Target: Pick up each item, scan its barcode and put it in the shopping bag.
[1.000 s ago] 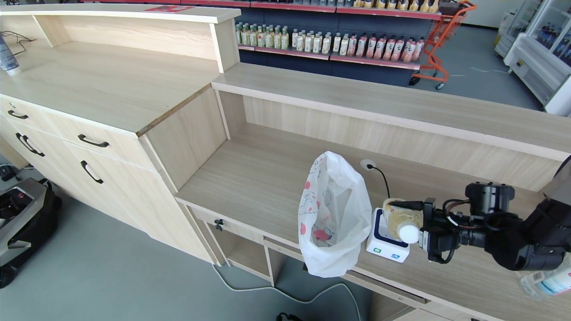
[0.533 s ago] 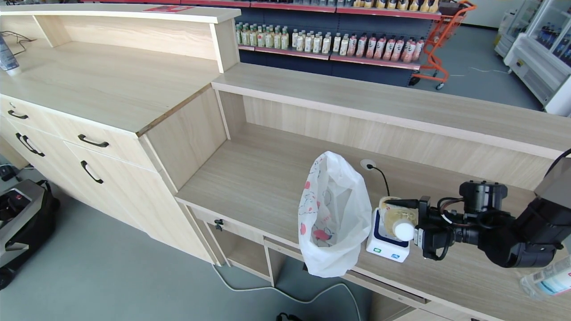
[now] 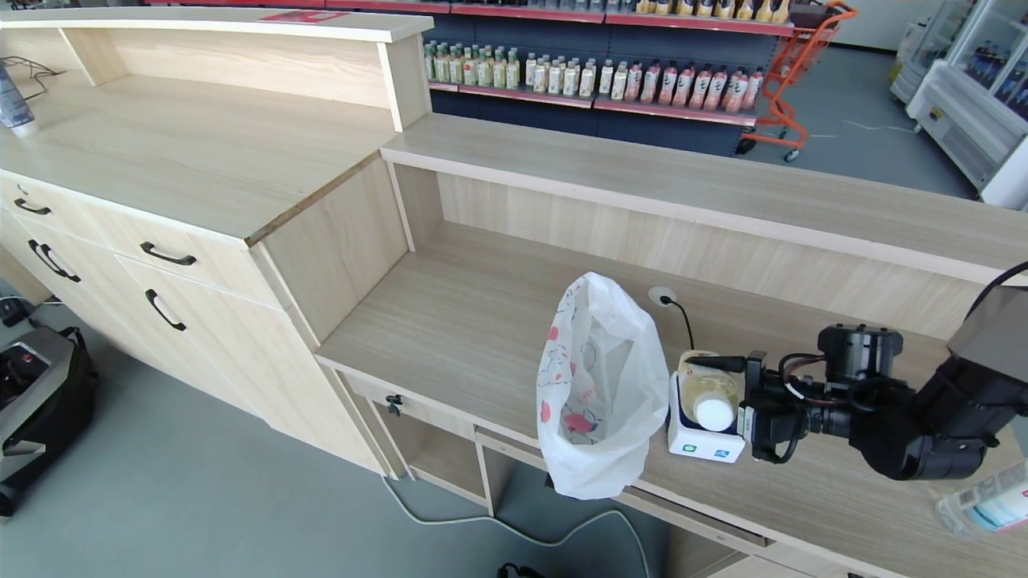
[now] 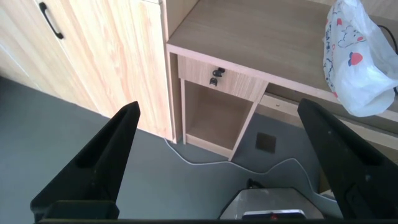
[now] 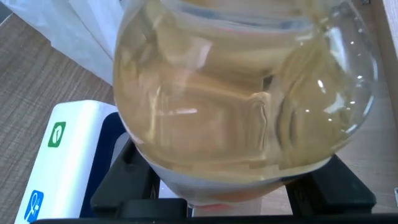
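The right gripper [image 3: 723, 390] is clamping its jaws on the bottle [image 3: 702, 384] of pale yellow drink, with the white cap facing the front of the counter [image 3: 482, 321]. The bottle [image 5: 242, 93] is hanging right over the white scanner [image 3: 705, 443], and whether they are touching is unclear. The scanner [image 5: 65, 155] is sitting near the counter's front edge, just beside the shopping bag [image 3: 598, 385], which is standing open and sagging over that edge. A second clear bottle [image 3: 984, 506] is lying near the front edge at the far right. The left gripper [image 4: 217, 124] is hanging over the floor before the counter, its jaws wide apart and holding nothing.
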Controlling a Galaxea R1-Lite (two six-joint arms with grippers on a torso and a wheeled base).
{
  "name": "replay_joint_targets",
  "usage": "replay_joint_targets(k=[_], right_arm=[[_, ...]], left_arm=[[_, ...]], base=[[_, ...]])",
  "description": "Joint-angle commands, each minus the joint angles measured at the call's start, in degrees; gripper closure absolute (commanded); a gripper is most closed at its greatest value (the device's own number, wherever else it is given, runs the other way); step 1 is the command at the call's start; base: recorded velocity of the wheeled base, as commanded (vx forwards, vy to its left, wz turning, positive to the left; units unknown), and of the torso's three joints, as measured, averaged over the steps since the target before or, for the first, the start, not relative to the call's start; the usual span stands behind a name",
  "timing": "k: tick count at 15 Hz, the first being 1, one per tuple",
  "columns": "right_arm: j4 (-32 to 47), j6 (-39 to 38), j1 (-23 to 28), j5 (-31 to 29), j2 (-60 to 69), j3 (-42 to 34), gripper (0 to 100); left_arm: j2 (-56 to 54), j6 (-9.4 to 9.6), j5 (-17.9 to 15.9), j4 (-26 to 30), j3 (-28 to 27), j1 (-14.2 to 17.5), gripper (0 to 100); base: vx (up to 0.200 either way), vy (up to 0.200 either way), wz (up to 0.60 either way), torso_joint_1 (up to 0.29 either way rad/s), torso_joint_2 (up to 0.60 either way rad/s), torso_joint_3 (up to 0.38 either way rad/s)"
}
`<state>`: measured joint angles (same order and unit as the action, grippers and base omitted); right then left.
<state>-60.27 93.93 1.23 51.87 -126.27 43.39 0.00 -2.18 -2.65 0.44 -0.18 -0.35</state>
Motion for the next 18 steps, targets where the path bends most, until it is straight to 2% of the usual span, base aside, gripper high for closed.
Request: replay_joint_targets(k=[1, 6, 8, 9, 11, 12, 13, 14, 15, 16, 18], right_arm=[[0.07, -0.68, 0.0, -0.02, 0.59, 0.03, 100], [0.59, -6.57, 0.35, -0.02, 7.27, -1.11, 100], [0.86, -14.91, 0.0, -0.02, 12.01, -2.69, 100], [0.86, -23.97, 0.0, 0.25, 16.58, -4.19, 100], [0.86, -34.16, 0.53, -1.07, 21.15, -4.19, 100], [0.86, -39.08, 0.97, -3.97, 23.0, -4.19, 100], [0.77, -47.35, 1.67, -11.0, 25.64, -4.27, 100], [0.59, -51.92, 1.76, -14.43, 26.43, -4.27, 100], [0.33, -61.5, 1.76, -23.48, 27.66, -4.63, 100], [0.24, -68.53, 1.67, -29.63, 28.18, -5.86, 100], [0.07, -80.22, 1.05, -35.08, 29.15, -8.14, 100]], left_arm=[[0.0, -0.02, 0.01, 0.0, 0.01, 0.0, 0], [0.0, -0.02, 0.01, 0.0, 0.01, 0.0, 0], [0.0, -0.02, 0.01, 0.0, 0.01, 0.0, 0], [0.0, -0.02, 0.01, 0.0, 0.01, 0.0, 0], [0.0, -0.02, 0.01, 0.0, 0.01, 0.0, 0], [0.0, -0.02, 0.01, 0.0, 0.01, 0.0, 0], [0.0, -0.02, 0.01, 0.0, 0.01, 0.0, 0], [0.0, -0.02, 0.01, 0.0, 0.01, 0.0, 0], [0.0, -0.02, 0.01, 0.0, 0.01, 0.0, 0], [0.0, -0.02, 0.01, 0.0, 0.01, 0.0, 0], [0.0, -0.02, 0.01, 0.0, 0.01, 0.0, 0]], base=[[0.0, 0.0, 0.0, 0.0, 0.0, 0.0], [0.0, 0.0, 0.0, 0.0, 0.0, 0.0], [0.0, 0.0, 0.0, 0.0, 0.0, 0.0], [0.0, 0.0, 0.0, 0.0, 0.0, 0.0], [0.0, 0.0, 0.0, 0.0, 0.0, 0.0], [0.0, 0.0, 0.0, 0.0, 0.0, 0.0], [0.0, 0.0, 0.0, 0.0, 0.0, 0.0], [0.0, 0.0, 0.0, 0.0, 0.0, 0.0], [0.0, 0.0, 0.0, 0.0, 0.0, 0.0], [0.0, 0.0, 0.0, 0.0, 0.0, 0.0], [0.0, 0.0, 0.0, 0.0, 0.0, 0.0]])
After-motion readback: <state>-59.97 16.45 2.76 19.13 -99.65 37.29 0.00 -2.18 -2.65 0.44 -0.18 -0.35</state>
